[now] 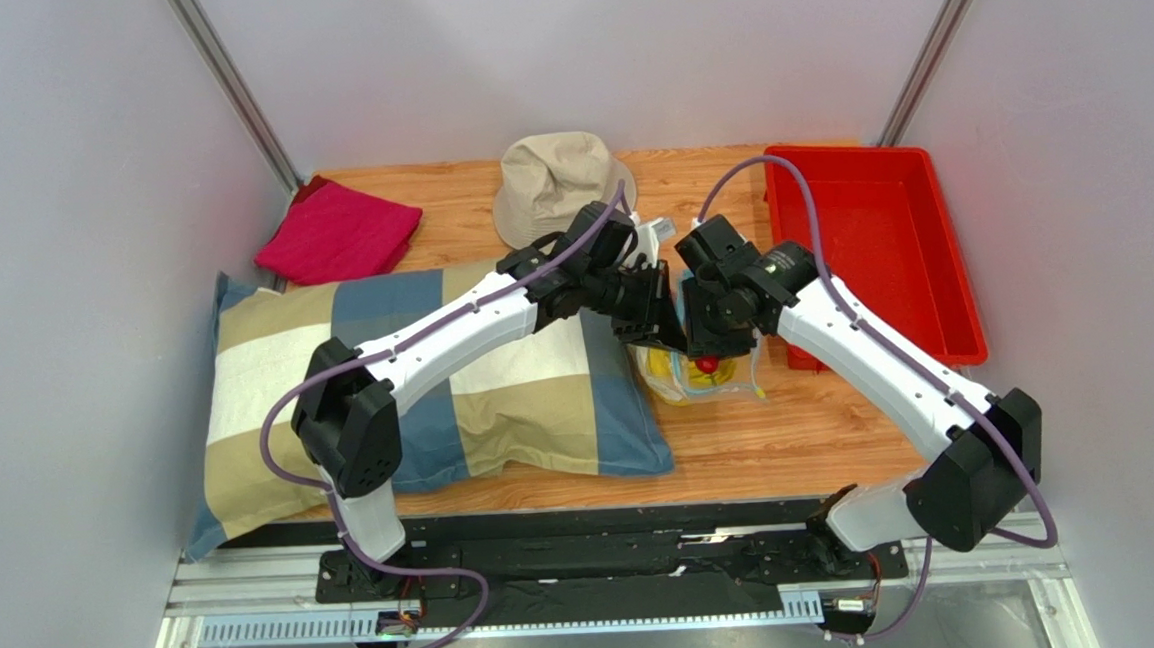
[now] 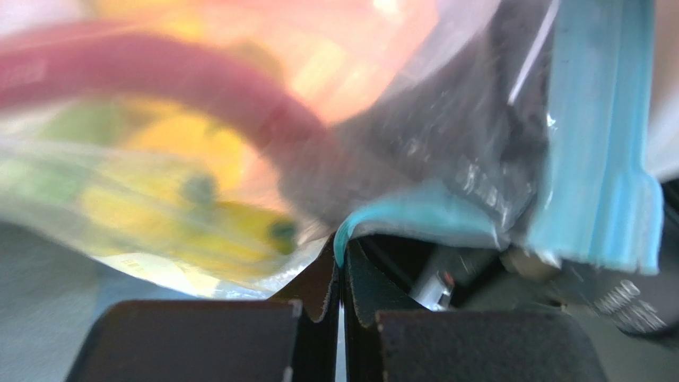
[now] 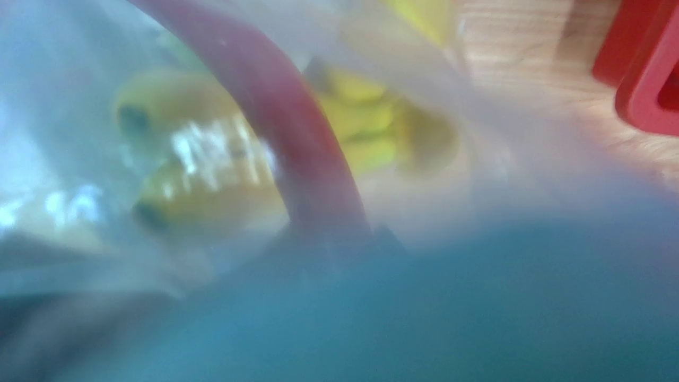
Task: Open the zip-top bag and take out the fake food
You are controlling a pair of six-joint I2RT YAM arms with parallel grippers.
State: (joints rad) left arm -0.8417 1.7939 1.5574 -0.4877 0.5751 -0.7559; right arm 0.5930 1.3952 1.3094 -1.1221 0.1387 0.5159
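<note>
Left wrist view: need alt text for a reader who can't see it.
The left tool is pinched shut on the light blue zip strip of the clear zip-top bag, seen from very close. Blurred fake food shows through the plastic: yellow pieces and a curved red one.

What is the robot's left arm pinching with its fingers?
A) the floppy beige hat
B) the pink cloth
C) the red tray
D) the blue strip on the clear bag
D: in the left wrist view the left fingers are pressed shut, with the light blue zip strip of the zip-top bag caught between their tips.
</note>
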